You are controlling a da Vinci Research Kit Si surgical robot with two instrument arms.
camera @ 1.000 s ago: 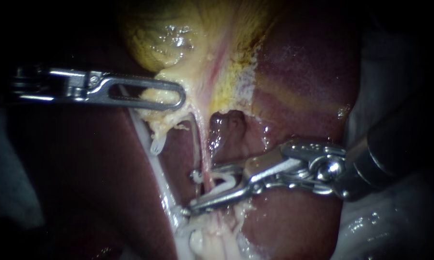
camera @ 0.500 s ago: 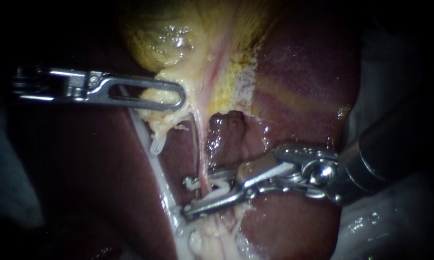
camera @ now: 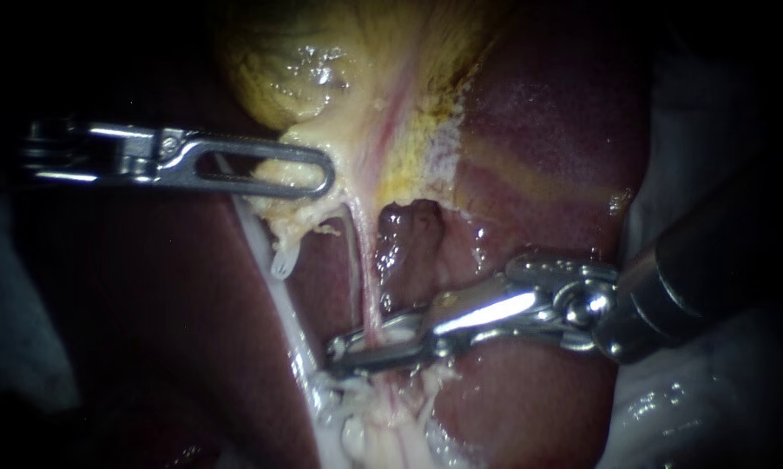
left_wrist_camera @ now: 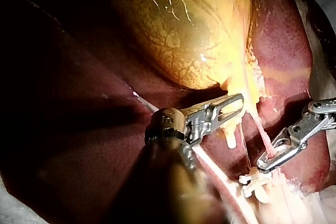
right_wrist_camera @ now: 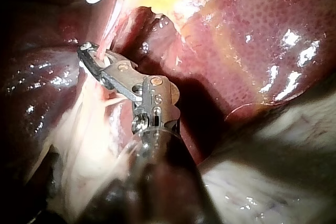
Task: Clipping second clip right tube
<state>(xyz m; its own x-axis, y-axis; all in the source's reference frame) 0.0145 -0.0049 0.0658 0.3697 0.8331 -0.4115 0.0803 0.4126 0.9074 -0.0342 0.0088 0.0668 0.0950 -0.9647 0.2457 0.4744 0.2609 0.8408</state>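
Note:
The yellow gallbladder (camera: 322, 69) lies against the dark red liver (camera: 548, 130). My left instrument (camera: 309, 174) comes in level, its slotted jaws shut on the yellowish tissue at the gallbladder's lower end. From there a pink tube (camera: 367, 287) runs down, to the right of a thinner pale strand (camera: 354, 252). My right instrument (camera: 365, 343) crosses this right tube, its jaws shut on it. In the left wrist view white clips sit to the left of the tube below those jaws (left_wrist_camera: 273, 157), at the foot of the thinner pale strand. The right wrist view shows the jaws (right_wrist_camera: 94, 59) across the tube (right_wrist_camera: 109, 32).
A long white strand (camera: 279, 295) runs down beneath the left instrument to a clump of pale fatty tissue (camera: 365, 426). A dark hollow (camera: 413, 221) opens in the liver bed above the right instrument. White cloth (camera: 704, 408) lies at the lower right.
The right instrument's jaws, open around the tube with a white clip between them, have come together on the tube. The left instrument has held still.

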